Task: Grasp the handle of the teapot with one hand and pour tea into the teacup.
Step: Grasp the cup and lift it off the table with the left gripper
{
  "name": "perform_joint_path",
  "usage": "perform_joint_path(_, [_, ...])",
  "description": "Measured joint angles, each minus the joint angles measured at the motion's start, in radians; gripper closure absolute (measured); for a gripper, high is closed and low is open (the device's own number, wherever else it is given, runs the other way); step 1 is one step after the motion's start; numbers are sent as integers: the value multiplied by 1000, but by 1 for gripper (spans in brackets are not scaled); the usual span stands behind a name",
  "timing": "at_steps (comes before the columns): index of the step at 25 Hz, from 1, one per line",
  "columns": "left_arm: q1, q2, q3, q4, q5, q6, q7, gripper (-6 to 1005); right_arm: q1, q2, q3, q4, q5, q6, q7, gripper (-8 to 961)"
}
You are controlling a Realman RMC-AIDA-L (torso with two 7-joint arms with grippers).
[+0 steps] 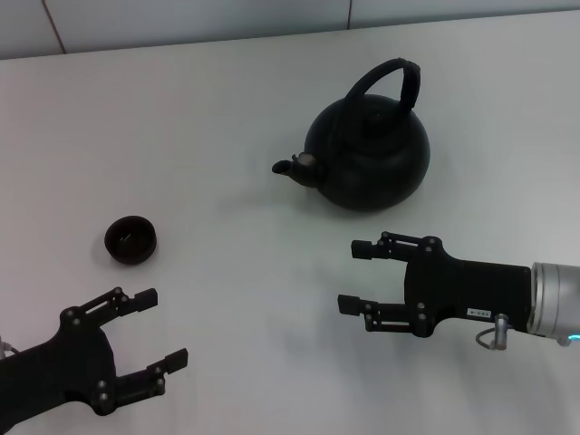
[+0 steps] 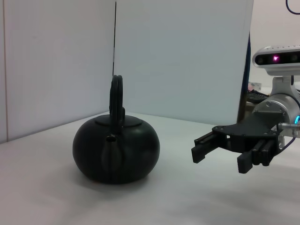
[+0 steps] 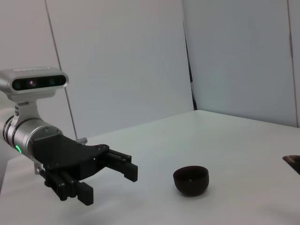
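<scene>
Nearest you, at the front left corner of the white table, your left gripper hangs low with its two fingers spread apart and nothing between them. It points toward the middle of the table. In the right wrist view the same left gripper shows side-on, released, with the teacup just beyond it.

Level with it, near the front right edge, your right gripper is also released, its fingers held wide and empty, pointing across the table toward the left side. The left wrist view shows this right gripper hovering above the surface beside the teapot, apart from it and not touching.

A little farther in, toward the left edge, sits the teacup, small, dark and upright. It stands just beyond your left gripper's fingers and well apart from the teapot.

Farther back, right of the table's centre, stands the teapot, round and black, upright, with its short spout aimed left. The handle arches over the top, running from the spout side to the back of the pot.

The right gripper is clearly the nearer arm to the pot. The handle lies beyond it toward the far edge and higher up, so the likely move is for the right gripper to rise and reach forward, closing across the arch.
</scene>
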Motion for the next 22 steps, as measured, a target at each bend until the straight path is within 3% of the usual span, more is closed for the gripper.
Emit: perform_joint_path(22, [2,-7,-8,-2,-32,-7,-3,210,0,0,0,3,0,0,-16,195])
